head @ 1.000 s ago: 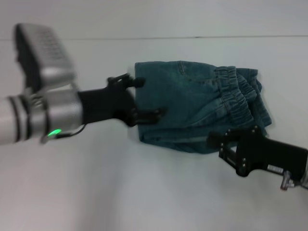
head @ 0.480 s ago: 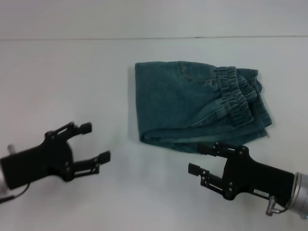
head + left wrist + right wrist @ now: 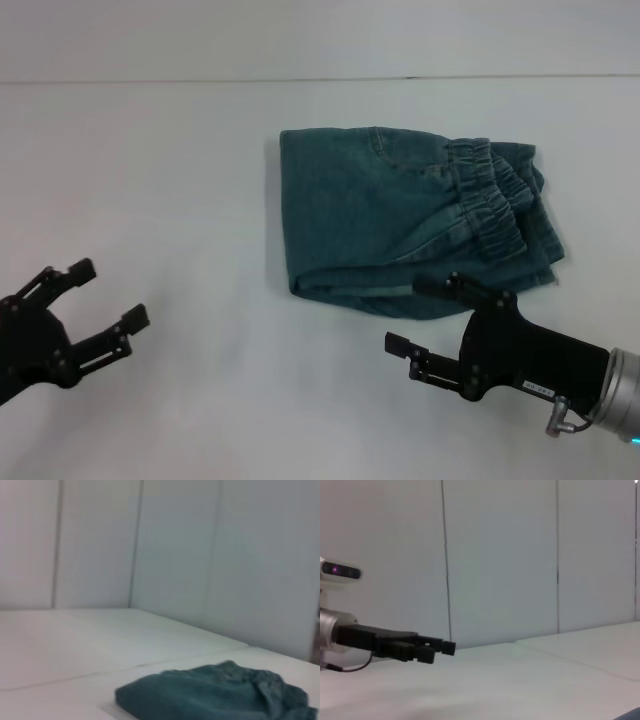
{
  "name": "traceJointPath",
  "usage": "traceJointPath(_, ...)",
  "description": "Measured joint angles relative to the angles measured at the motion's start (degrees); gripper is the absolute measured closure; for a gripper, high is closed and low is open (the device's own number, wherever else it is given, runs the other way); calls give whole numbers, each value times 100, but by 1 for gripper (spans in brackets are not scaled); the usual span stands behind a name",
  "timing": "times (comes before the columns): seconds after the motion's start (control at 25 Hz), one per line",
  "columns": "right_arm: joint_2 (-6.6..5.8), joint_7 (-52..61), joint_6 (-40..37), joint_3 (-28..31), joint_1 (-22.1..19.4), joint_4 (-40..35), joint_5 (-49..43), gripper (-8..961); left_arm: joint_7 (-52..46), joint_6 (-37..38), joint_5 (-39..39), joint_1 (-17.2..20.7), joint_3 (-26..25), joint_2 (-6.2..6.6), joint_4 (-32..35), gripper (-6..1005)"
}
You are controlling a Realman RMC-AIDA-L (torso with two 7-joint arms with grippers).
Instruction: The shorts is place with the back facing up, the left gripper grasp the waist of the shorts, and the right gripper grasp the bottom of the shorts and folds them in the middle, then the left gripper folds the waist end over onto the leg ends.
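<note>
The teal denim shorts lie folded into a compact bundle right of the table's middle, with the elastic waistband on top toward the right; they also show low in the left wrist view as the shorts. My left gripper is open and empty near the table's front left edge, far from the cloth. My right gripper is open and empty just in front of the shorts' near edge. The left gripper appears again far off in the right wrist view.
A white table carries the shorts, with a seam line running along its back. Pale wall panels stand behind it.
My left gripper has pulled back from the shorts' left edge to the front left corner. My right gripper has drawn slightly toward me. The shorts have stayed still.
</note>
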Motion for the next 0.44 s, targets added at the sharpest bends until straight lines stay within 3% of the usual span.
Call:
traceJointPath(0.08, -1, -30, 3, 0, 1, -5, 20, 274, 24, -34, 30, 37, -113, -34, -34, 63)
traceJointPath(0.24, -18, -115, 14, -8, -3, -44, 21, 146, 64, -117, 44, 107, -142, -53, -93, 63)
traceJointPath(0.44, -42, -226, 16, -43, -5, -50, -22, 146, 172, -11, 159, 186, -113, -63, -62, 63)
